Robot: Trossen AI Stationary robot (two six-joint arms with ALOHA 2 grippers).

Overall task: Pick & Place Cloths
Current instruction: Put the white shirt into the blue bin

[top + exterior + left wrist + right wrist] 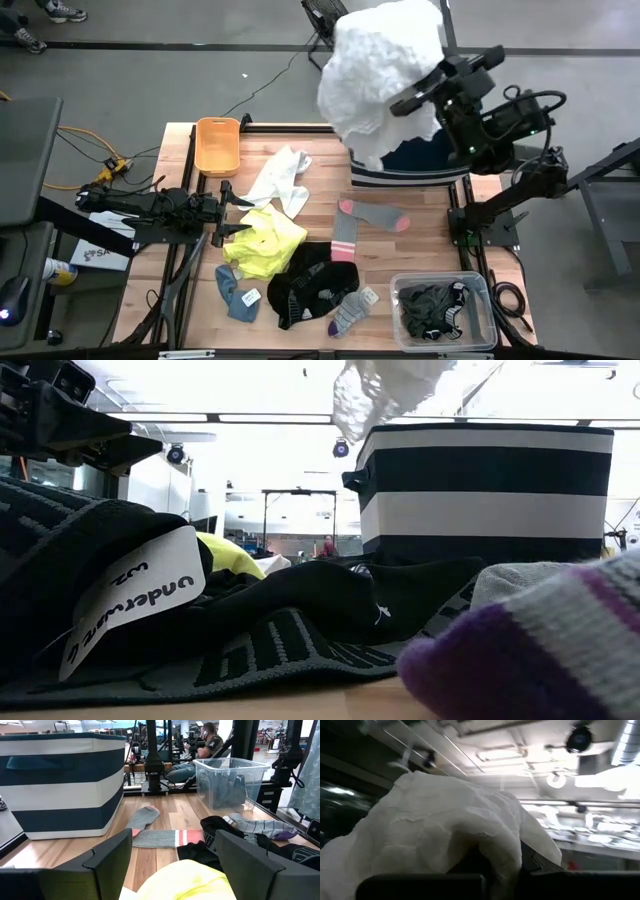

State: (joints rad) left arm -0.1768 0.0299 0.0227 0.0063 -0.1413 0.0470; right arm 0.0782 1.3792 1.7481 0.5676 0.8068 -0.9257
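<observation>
1. White cloth (385, 75) hung high over the striped bin (410, 172), pinched by right gripper (432, 88) fingers.
2. Judgement: lower it inside the rim before releasing, so no fold drapes outside.
3. Left gripper (232, 212) waited, fingers spread, at the yellow cloth (263, 243) on the counter (420, 250).

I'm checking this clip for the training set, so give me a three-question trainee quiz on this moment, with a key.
1. True or false: the right pincer holds the white cloth up above the striped bin.
2. Which garment lies straight ahead of the open left pincer? A) neon yellow cloth B) grey sock with pink ends C) the clothes in the clear tub
3. Fill in: the small tray at the table's far edge is ____ in colour.

Key: 1 true; 2 A; 3 orange.
</observation>
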